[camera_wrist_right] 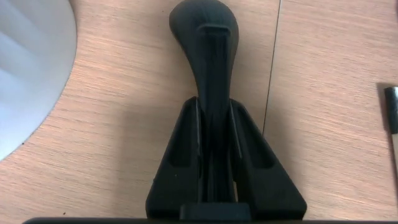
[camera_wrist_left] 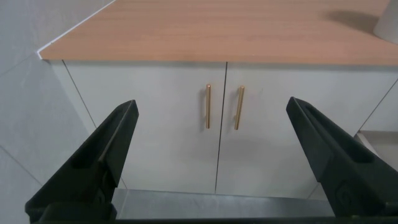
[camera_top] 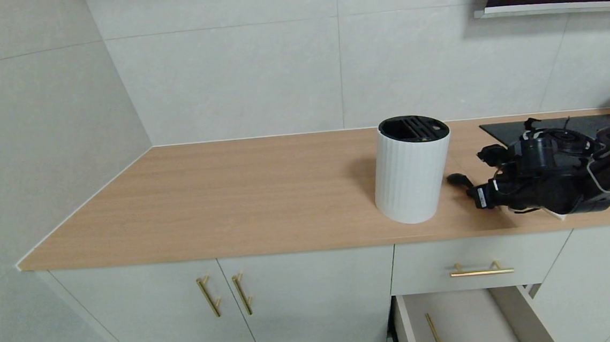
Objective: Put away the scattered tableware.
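In the left wrist view the left gripper [camera_wrist_left: 211, 107] hangs with its fingers [camera_wrist_left: 112, 146] spread wide and nothing between them. It faces a pair of white cabinet doors [camera_wrist_left: 155, 137] with gold bar handles [camera_wrist_left: 208, 107] below the counter's edge.

In the head view the wooden counter [camera_top: 231, 197] runs from the tiled corner at the left across to the right edge of the frame. Right of centre stands a white ribbed utensil holder [camera_top: 412, 177], upright, with a black slotted insert at its top.

Just right of the holder, the right gripper [camera_top: 471, 187] lies low over the counter, pinching a black utensil handle [camera_top: 458, 180]. The handle's rounded end points toward the holder and stops short of it. The right wrist view shows the handle [camera_wrist_right: 205, 37] clamped between the closed fingers [camera_wrist_right: 180, 143], with the holder's white wall [camera_wrist_right: 31, 68] at upper left. It may be a knife handle, but the gripper hides the rest of the utensil.

Behind the arm a black cooktop [camera_top: 506, 127] sits on the counter at the far right. At lower right a drawer [camera_top: 455, 321] stands pulled open.
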